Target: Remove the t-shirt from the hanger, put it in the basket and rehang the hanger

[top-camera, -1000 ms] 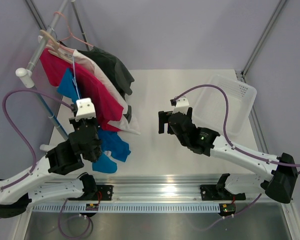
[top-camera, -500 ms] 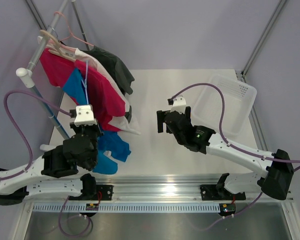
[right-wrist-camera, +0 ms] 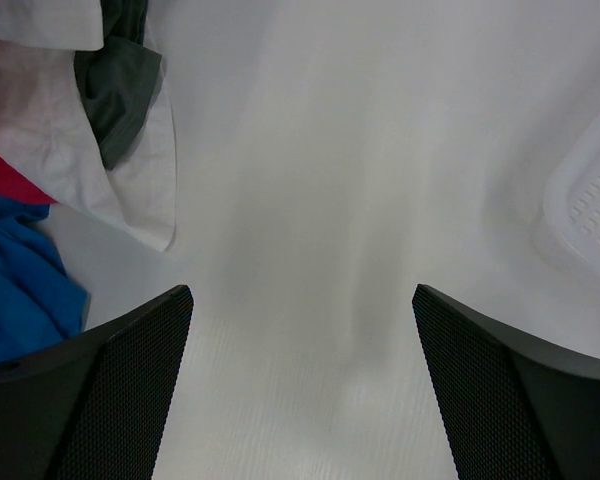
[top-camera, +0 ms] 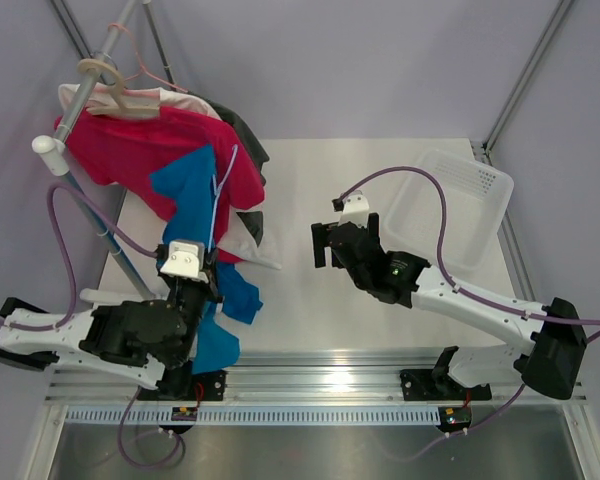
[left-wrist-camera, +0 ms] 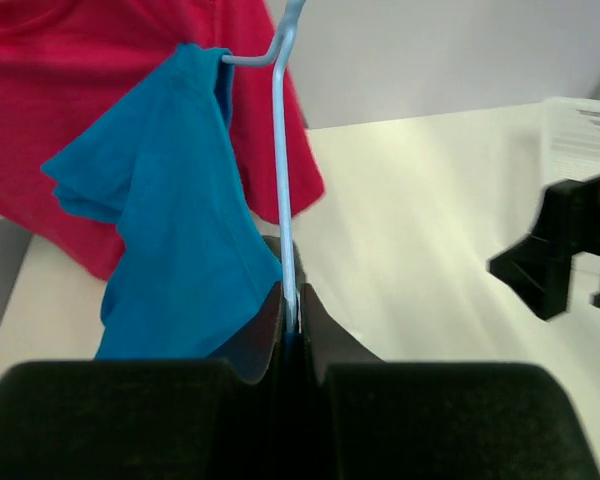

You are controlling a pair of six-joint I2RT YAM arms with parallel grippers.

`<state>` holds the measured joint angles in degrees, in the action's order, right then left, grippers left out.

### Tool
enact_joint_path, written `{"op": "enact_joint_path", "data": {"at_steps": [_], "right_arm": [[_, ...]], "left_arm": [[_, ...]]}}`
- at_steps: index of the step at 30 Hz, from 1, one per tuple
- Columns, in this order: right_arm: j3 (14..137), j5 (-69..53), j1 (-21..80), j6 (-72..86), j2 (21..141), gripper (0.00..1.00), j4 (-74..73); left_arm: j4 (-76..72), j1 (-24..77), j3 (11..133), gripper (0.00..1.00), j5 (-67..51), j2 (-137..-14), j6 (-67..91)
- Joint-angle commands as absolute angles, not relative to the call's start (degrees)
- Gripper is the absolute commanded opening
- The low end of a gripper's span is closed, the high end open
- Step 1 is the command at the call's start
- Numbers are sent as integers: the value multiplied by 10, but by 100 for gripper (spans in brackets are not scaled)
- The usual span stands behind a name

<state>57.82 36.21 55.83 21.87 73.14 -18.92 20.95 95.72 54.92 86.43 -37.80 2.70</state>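
The left arm is held high above the near edge of the worktop (top-camera: pixel 310 300), its white links running in from the far left. The black wrist is bent so that the left gripper (top-camera: pixel 209 264) points away from the bases, toward the clothes. In the left wrist view its jaws are clenched flat on the thin wire of the hanger (left-wrist-camera: pixel 283 180), which runs straight out from between them and kinks at its far end. From above, the hanger (top-camera: pixel 220 195) slants up and away from the jaws. Its far end lies over the magenta shirt (top-camera: pixel 130 145), apart from the rail (top-camera: pixel 105 50).

The t-shirt (top-camera: pixel 185 190) is on the hanger. One bunched part drapes from the wire's far end on the left side, against the magenta shirt, and the rest hangs down past the left gripper to the near-left edge of the worktop.

The right arm reaches from its base at the near right, up and leftward across the worktop. The right gripper (top-camera: pixel 325 245) hangs over the middle of the surface, facing the clothes. Its jaws are spread wide and released, and the right wrist view shows only bare worktop between them. A white garment (right-wrist-camera: pixel 130 170) and a dark grey shirt (right-wrist-camera: pixel 120 80) lie just ahead to its left, and a clear plastic tray (top-camera: pixel 460 200) sits to its right.
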Motion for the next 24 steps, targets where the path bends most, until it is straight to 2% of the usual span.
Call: {"op": "enact_joint_path", "data": {"at_steps": [1, 8, 12, 14, 17, 19, 23, 24], "right_arm": [[572, 333, 563, 202, 707, 100, -150], [556, 281, 562, 180, 634, 99, -139], [519, 88, 563, 130, 551, 100, -107], [506, -31, 562, 104, 496, 99, -116], [490, -103, 563, 93, 401, 99, -132], [490, -110, 562, 85, 330, 99, -148], [472, -132, 562, 62, 244, 92, -143], [468, -141, 562, 55, 232, 86, -135]], "left_arm": [[172, 1008, 553, 0, 922, -372, 68], [172, 1114, 557, 0, 906, -392, 123], [174, 1143, 566, 0, 854, -416, 142], [240, 1146, 591, 0, 794, -420, 210], [283, 1145, 608, 0, 718, -419, 252], [282, 1146, 610, 0, 675, -413, 244], [283, 1145, 617, 0, 588, -410, 228], [280, 1145, 619, 0, 575, -407, 224]]}}
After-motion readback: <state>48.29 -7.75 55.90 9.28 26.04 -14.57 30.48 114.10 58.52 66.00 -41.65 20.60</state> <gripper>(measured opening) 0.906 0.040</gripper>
